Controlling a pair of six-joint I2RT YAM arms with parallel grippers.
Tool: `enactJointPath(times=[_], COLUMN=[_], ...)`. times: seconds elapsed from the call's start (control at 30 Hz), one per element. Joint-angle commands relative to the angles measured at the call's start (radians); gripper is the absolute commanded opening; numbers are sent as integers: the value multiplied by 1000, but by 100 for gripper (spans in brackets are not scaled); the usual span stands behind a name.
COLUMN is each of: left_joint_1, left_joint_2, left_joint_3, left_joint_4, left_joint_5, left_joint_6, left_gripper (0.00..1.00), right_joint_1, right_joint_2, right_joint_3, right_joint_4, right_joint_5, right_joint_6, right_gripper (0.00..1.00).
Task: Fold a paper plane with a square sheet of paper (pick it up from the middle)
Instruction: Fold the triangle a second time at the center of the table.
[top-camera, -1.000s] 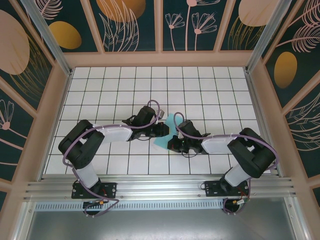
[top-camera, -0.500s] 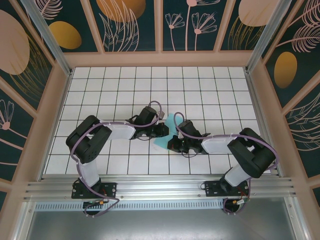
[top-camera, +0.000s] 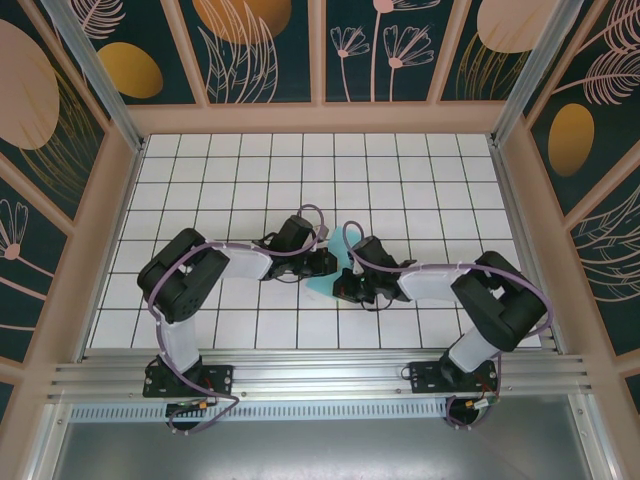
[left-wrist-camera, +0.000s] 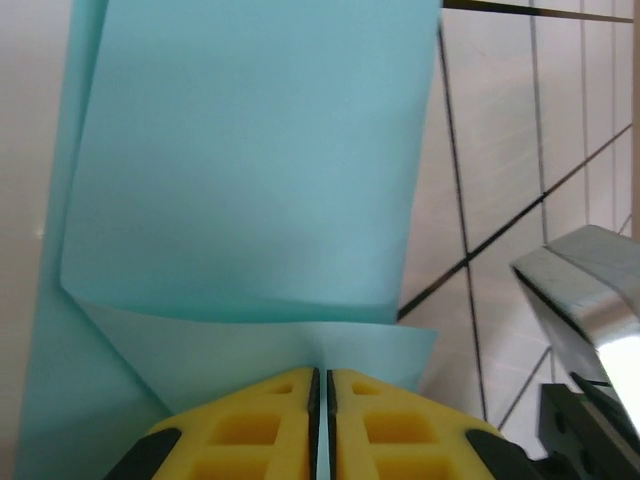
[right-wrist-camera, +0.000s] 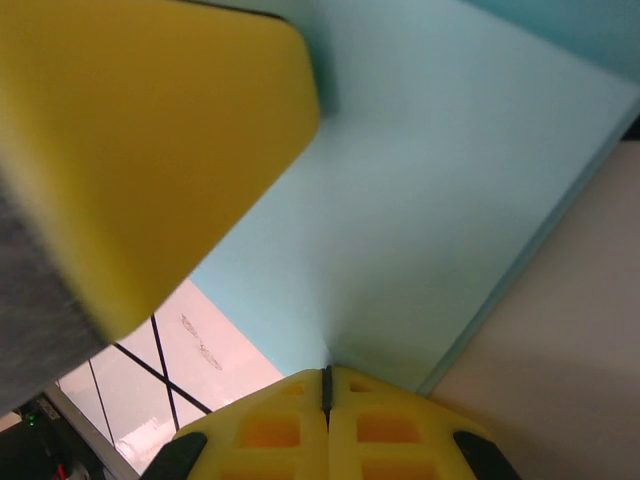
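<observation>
The square sheet of paper (top-camera: 346, 246) is light turquoise and stands partly folded between the two arms at the middle of the tiled floor. My left gripper (top-camera: 328, 263) comes at it from the left. In the left wrist view the yellow fingertips (left-wrist-camera: 285, 400) of that gripper (left-wrist-camera: 320, 376) are shut on a paper (left-wrist-camera: 250, 150) edge, with a folded flap rising above them. My right gripper (top-camera: 344, 287) is close by on the right. Its jaws (right-wrist-camera: 326, 373) are shut on the sheet (right-wrist-camera: 440, 190), and the left gripper's blurred yellow finger (right-wrist-camera: 140, 150) looms close at upper left.
White tiles with dark grout cover the floor (top-camera: 420, 190), bounded by wooden frame walls (top-camera: 320, 118) with patterned panels. An aluminium rail (top-camera: 320, 375) carries both arm bases at the near edge. Part of the right arm's grey body (left-wrist-camera: 590, 290) sits at the right of the left wrist view.
The two grippers have stayed close together. The paper between them looks almost unchanged, and the left arm's elbow has swung right.
</observation>
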Motion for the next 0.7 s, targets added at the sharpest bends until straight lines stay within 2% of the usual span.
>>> enactJointPath(times=[0.0, 0.67], left_joint_1=[13, 69], left_joint_2=[29, 62], left_joint_3=[-3, 36], left_joint_4=[-6, -40], left_joint_5=[-42, -67], left_joint_6=[25, 39], left_gripper=[14, 14], right_joint_1=[4, 4], right_joint_2=[61, 67], right_joint_3=[-4, -1], right_joint_4=[-172, -280], right_joint_5=[65, 87], right_joint_6=[-49, -107], right_gripper=[0, 0])
